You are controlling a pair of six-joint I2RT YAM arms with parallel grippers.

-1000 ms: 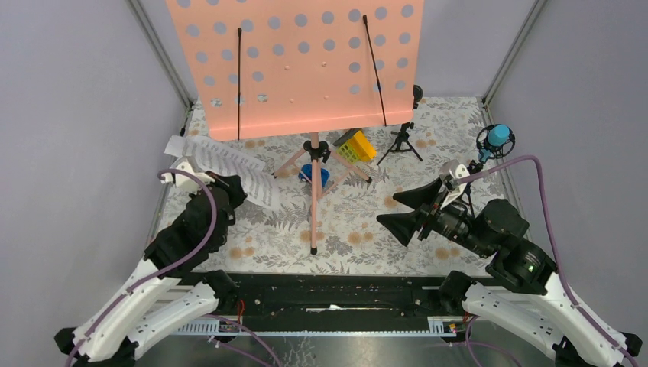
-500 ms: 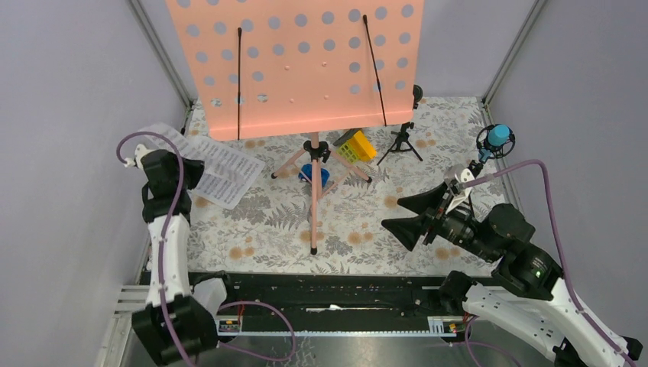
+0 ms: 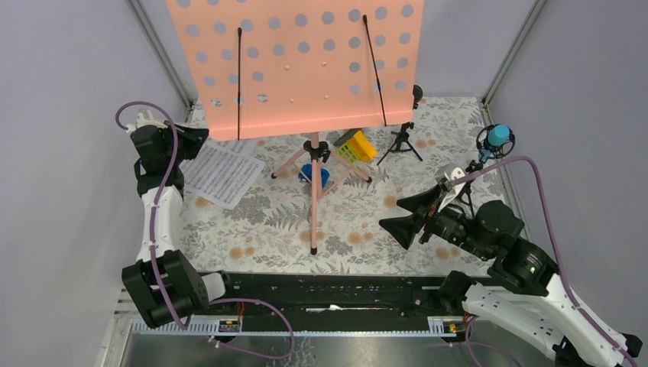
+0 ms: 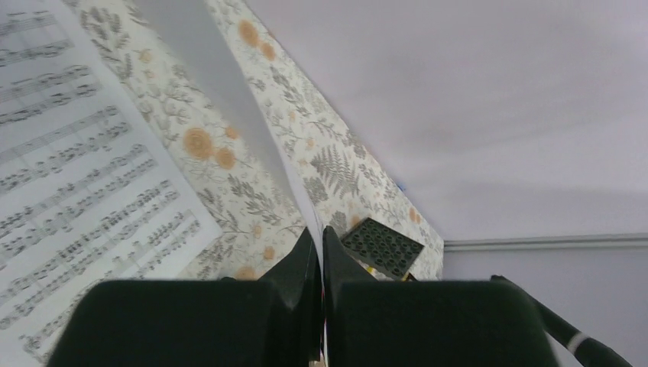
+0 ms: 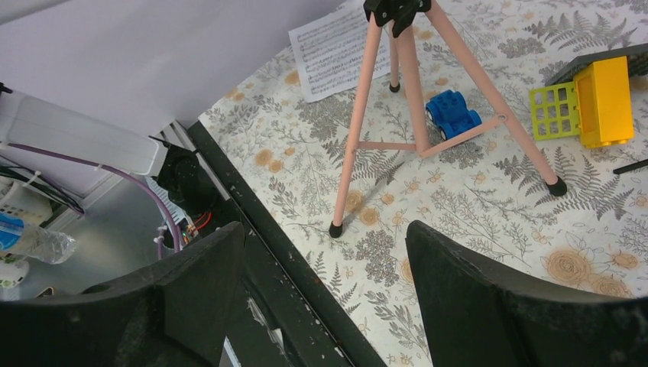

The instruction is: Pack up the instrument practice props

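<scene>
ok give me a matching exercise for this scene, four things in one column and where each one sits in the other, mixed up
Things:
1 toy car
2 blue mic
3 sheet music
4 yellow block

Places:
a far right of the table
b flat on the left side
c between the legs of the stand
d just behind the stand's right leg

Pairs: 1-c, 2-a, 3-b, 4-d
</scene>
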